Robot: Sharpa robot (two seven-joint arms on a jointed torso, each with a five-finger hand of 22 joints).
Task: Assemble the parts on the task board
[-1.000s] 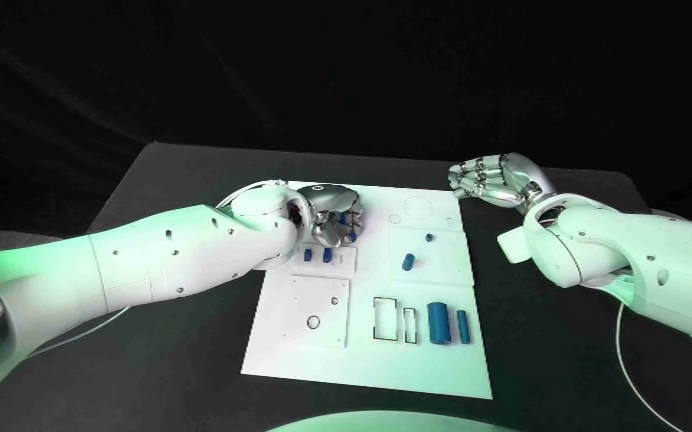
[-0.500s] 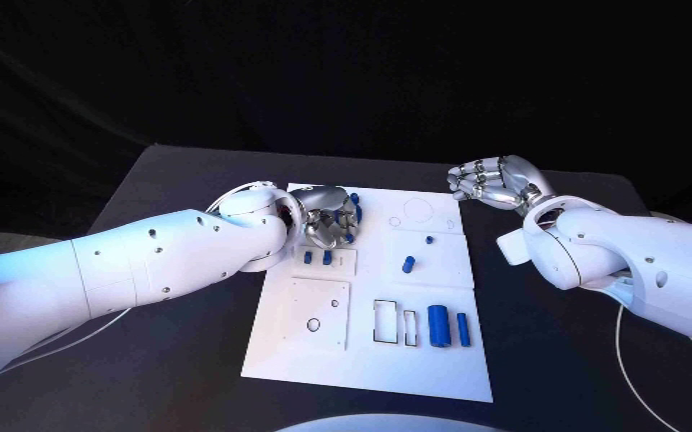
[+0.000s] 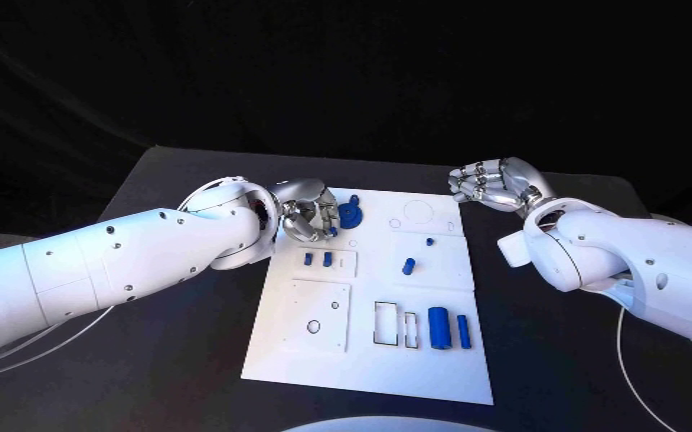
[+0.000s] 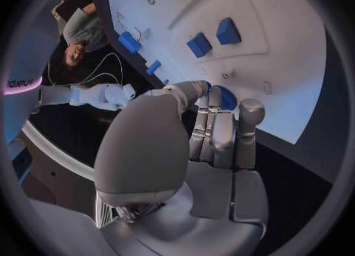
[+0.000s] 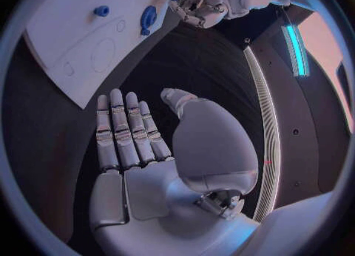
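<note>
Holding a round blue part point(image 3: 353, 215) in my left hand point(image 3: 307, 211) at the task board's point(image 3: 433, 372) far-left corner, fingers clamped on it. My right hand point(image 3: 488, 182) hovers off the board, flat and empty. Several blue pieces lie loose, so I reckon most assembly's left.

A black worktop point(image 3: 173, 352) is stretching across the scene under a dark backdrop, its surface lying matte and bare-looking toward the near corners. A thin pale cable point(image 3: 635, 372) is trailing over it near one edge.
</note>
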